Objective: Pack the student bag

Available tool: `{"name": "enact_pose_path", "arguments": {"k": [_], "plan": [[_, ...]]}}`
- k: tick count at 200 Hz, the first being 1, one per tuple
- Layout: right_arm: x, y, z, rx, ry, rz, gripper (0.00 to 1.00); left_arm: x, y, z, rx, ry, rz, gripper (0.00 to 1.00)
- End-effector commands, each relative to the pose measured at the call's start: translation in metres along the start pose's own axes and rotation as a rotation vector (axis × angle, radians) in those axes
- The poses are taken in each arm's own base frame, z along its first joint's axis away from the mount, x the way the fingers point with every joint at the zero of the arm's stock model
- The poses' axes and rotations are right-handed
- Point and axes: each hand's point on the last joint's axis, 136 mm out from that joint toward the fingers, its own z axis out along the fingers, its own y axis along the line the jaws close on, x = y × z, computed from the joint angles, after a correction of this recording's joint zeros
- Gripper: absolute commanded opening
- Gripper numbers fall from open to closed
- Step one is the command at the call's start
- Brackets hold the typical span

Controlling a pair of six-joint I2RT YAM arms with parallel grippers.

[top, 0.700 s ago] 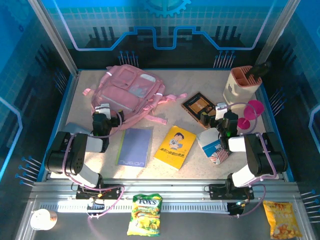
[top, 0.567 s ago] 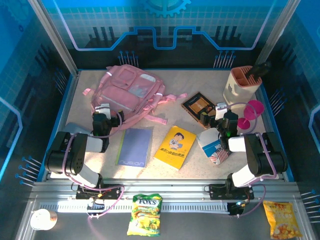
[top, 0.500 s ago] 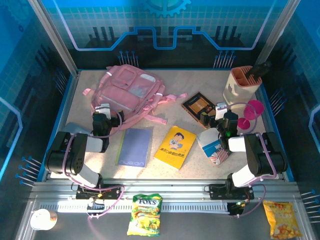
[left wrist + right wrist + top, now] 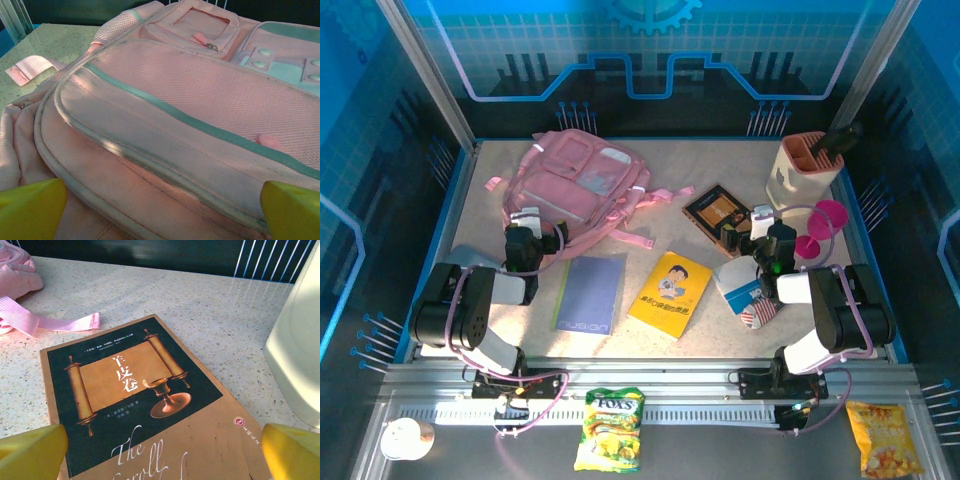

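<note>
**Bag [image 4: 578,185] flat at the far left of the table [image 4: 650,345], 2 grippers spread wide and empty.**

The bag lies pockets up, its long axis seemingly running across the table, with pink straps [image 4: 655,196] trailing right toward the middle. The left gripper [image 4: 160,212] sits at the bag's near edge and faces its mesh front, so the bag lies straight ahead of it, on the far side. Its jaws stand fully apart and hold nothing. The right gripper [image 4: 160,455], equally agape and empty, hangs low over a dark book [image 4: 135,405], well apart from the bag. The left arm is therefore the nearer for opening the bag. A notebook [image 4: 590,292] and a yellow book [image 4: 669,293] lie between the arms, unpacked.
</note>
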Motion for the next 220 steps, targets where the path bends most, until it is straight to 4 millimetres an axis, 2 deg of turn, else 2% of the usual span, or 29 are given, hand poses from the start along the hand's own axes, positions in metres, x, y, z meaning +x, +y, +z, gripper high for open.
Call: {"name": "enact_pose_path", "arguments": {"k": [1, 55, 97, 134, 158, 166, 191, 201, 220], "plan": [[-0.008, -0.006, 0.002, 0.01, -0.021, 0.001, 1.0, -0.007, -0.006, 0.002, 0.026, -0.016, -0.004, 0.99], [-0.009, -0.007, 0.002, 0.019, -0.025, -0.002, 1.0, -0.007, -0.006, 0.002, 0.029, -0.015, -0.006, 0.99], [-0.014, -0.01, -0.007, 0.057, -0.069, -0.004, 1.0, -0.008, -0.006, -0.005, 0.037, -0.055, -0.003, 0.99], [-0.036, -0.007, -0.02, 0.089, -0.063, -0.041, 1.0, -0.018, -0.004, -0.017, 0.028, -0.094, -0.009, 0.99], [-0.055, 0.001, -0.028, 0.122, 0.005, -0.037, 1.0, -0.034, -0.009, -0.028, 0.023, -0.096, 0.02, 0.99], [-0.059, 0.005, -0.031, 0.123, 0.039, -0.014, 1.0, -0.042, -0.011, -0.032, 0.019, -0.08, 0.024, 0.99], [-0.069, 0.044, -0.042, 0.062, 0.148, 0.024, 1.0, -0.076, -0.015, -0.045, 0.014, -0.048, -0.07, 0.99], [-0.072, 0.058, -0.045, 0.054, 0.176, 0.03, 1.0, -0.087, -0.019, -0.05, 0.033, -0.043, -0.132, 0.99], [-0.074, 0.079, -0.051, 0.048, 0.268, 0.084, 1.0, -0.098, -0.027, -0.055, 0.06, 0.026, -0.304, 0.99]]}}
